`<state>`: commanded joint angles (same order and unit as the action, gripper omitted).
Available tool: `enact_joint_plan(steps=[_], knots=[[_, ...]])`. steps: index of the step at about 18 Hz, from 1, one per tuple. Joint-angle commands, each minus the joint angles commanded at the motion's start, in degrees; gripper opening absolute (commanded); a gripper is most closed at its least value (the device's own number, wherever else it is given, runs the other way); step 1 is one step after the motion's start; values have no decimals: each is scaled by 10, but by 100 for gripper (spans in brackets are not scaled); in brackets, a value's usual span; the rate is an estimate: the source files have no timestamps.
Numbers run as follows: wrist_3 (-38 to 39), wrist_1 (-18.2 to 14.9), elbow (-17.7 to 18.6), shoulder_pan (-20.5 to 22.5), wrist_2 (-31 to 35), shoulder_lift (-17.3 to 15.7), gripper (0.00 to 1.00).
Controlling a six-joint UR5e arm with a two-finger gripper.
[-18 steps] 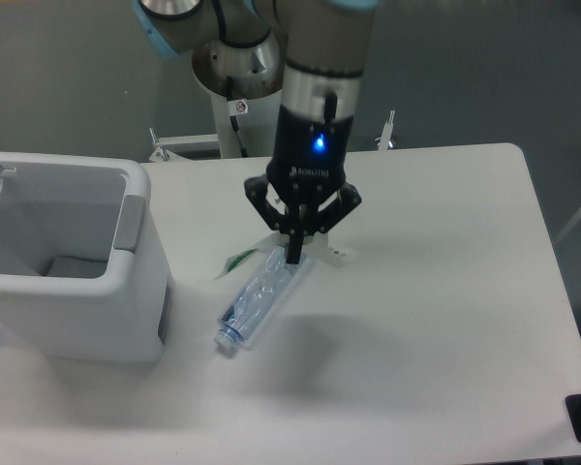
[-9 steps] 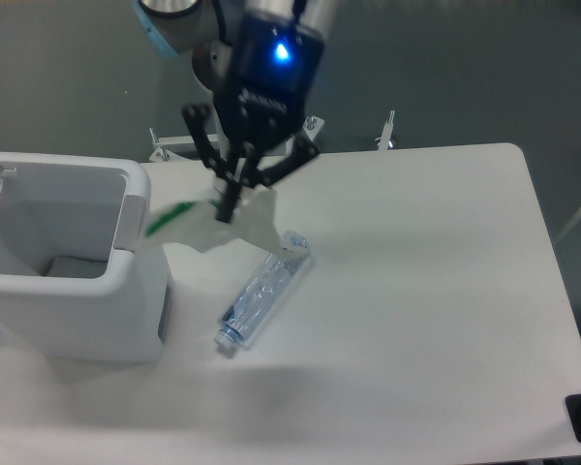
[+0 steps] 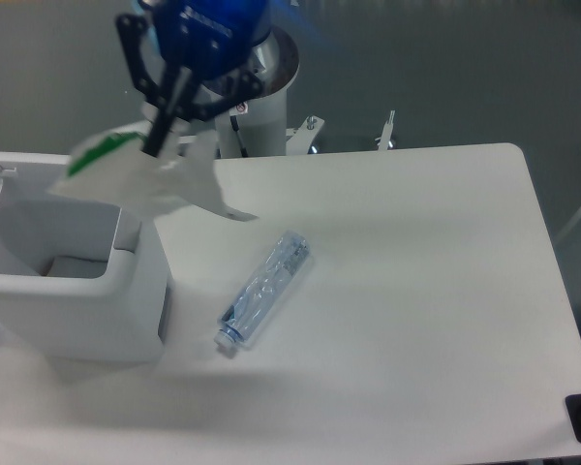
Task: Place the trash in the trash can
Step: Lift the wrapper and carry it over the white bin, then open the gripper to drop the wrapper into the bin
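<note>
The arm reaches in from the top left, its gripper (image 3: 158,145) tilted and blurred, fingers closed on 1 crumpled white wrapper (image 3: 140,176) with a green mark. The wrapper hangs in the air over the right rim of the 1 white bin (image 3: 73,300). 1 crushed clear bottle (image 3: 264,289) lies on the table (image 3: 416,291), apart from the bin.

White table (image 3: 416,291), grey floor (image 3: 445,68), possibly metal brackets (image 3: 387,131) behind
</note>
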<state>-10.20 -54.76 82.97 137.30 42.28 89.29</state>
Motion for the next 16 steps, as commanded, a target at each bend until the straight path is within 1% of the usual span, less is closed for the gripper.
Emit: enact_joint_plan(steps=[4,8,9,10,11,12,13,14,16], knots=[[8,0,5,-38,0,17,0],[10,0,6,-60,0,22,0],[10,0,9,-60,0,21,0],[10,0,10,-61,0,21,6],[8,0,11,-64,1,21,25],[3,0,11,-67,2,22,53],[1,1,11,-67,2,24,86],[2,0,11,-66,3,24,99],[0,1,22,-66,4,19,100]])
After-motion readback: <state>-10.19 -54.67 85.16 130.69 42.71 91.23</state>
